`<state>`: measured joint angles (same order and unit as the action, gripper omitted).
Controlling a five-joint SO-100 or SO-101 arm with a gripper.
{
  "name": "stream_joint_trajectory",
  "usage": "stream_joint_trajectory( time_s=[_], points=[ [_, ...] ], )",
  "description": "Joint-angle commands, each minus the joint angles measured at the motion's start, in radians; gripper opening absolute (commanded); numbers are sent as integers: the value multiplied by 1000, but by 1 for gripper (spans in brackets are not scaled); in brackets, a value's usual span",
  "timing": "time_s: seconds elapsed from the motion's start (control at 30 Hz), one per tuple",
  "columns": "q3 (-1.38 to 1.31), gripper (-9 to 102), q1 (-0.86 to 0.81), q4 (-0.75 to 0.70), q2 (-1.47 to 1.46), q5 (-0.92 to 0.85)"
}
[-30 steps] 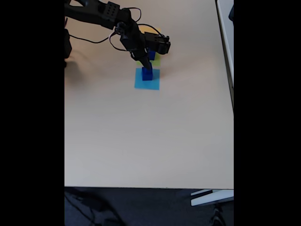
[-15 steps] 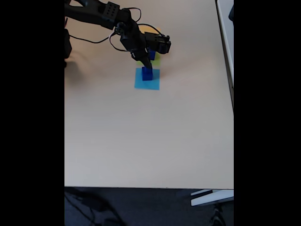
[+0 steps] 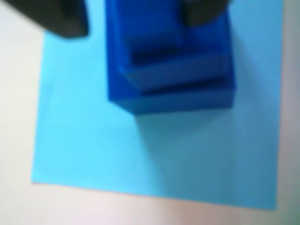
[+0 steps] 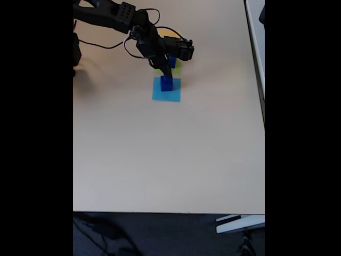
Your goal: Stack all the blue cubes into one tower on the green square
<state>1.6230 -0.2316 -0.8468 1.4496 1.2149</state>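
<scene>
Three dark blue cubes stand stacked on a flat light-blue square (image 3: 93, 140), the lowest cube (image 3: 187, 101) wider than the upper cubes (image 3: 140, 28). My gripper (image 3: 136, 21) comes down over the stack. One dark finger (image 3: 61, 18) stands off the top cube's left side and the other finger (image 3: 201, 11) is against its right side. The fixed view shows this stack (image 4: 167, 84) under my gripper (image 4: 166, 73). Another blue cube (image 4: 171, 62) sits just behind on the green square (image 4: 177, 68), partly hidden by the arm.
The black arm (image 4: 117, 16) reaches in from the top left of the fixed view with a looping cable. A yellow-orange patch (image 4: 175, 34) peeks out behind it. The pale table (image 4: 170, 160) spreads wide toward its front edge and right edge.
The gripper's body has stayed still over the stack. The cubes have not moved.
</scene>
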Motion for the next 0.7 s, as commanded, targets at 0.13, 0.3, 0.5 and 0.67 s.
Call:
stream_joint_trajectory(
  time_s=[0.13,0.3,0.5,0.67],
  points=[
    [5,8,-5,28,49,31],
    [8,7,-5,31,49,31],
    [11,3,-5,31,51,34],
    [11,1,-6,31,52,32]
  ],
)
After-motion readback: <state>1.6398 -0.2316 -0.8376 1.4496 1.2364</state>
